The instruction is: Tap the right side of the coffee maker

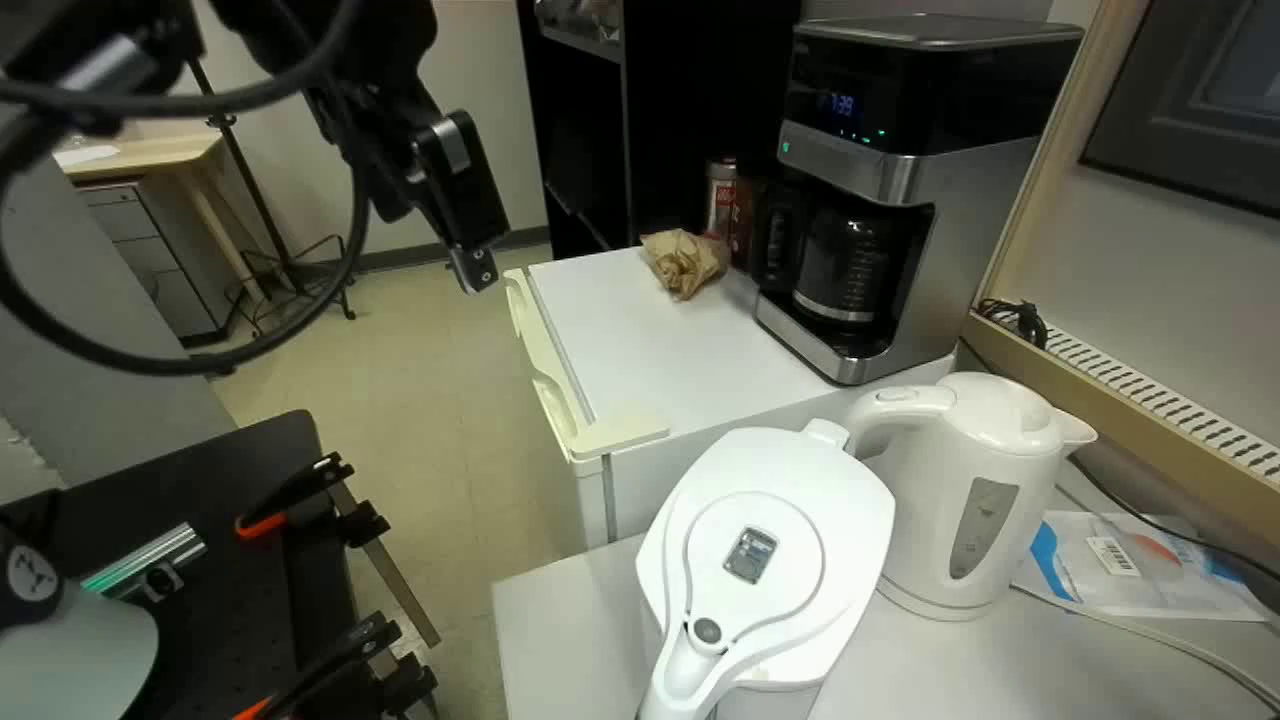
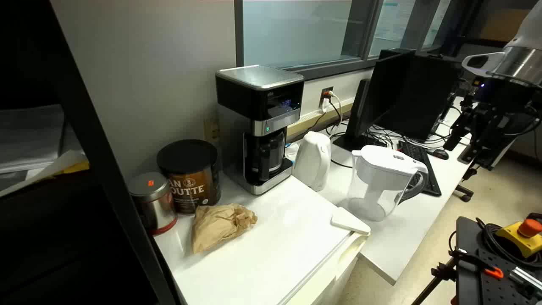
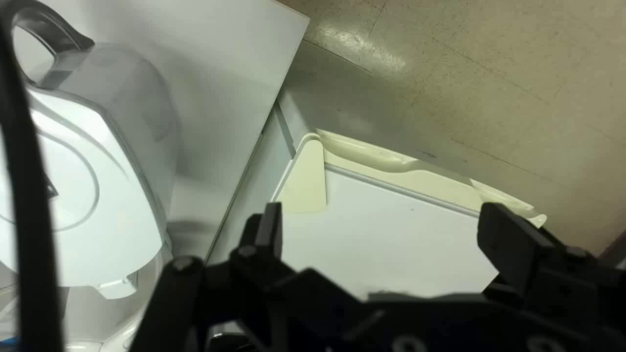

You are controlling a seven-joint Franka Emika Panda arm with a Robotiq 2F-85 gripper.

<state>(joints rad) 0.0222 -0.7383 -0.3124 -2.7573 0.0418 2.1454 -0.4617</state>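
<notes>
The coffee maker (image 1: pixel 915 180) is a tall black and silver machine with a lit clock display and a dark glass carafe in its base. It stands upright on the white fridge top, against the wall, and it also shows in an exterior view (image 2: pixel 259 127). My gripper (image 1: pixel 475 268) hangs in the air, well apart from the coffee maker, and it also shows in an exterior view (image 2: pixel 460 151). In the wrist view my gripper (image 3: pixel 382 215) is open, with nothing between its fingers. The coffee maker cannot be made out in the wrist view.
A white kettle (image 1: pixel 965 500) and a white filter pitcher (image 1: pixel 765 560) stand beside the fridge (image 1: pixel 670 340) on a desk. A brown paper bag (image 2: pixel 220 224), a metal tin (image 2: pixel 154 199) and a coffee can (image 2: pixel 190 173) are near the machine. Monitors (image 2: pixel 398 97) stand farther along.
</notes>
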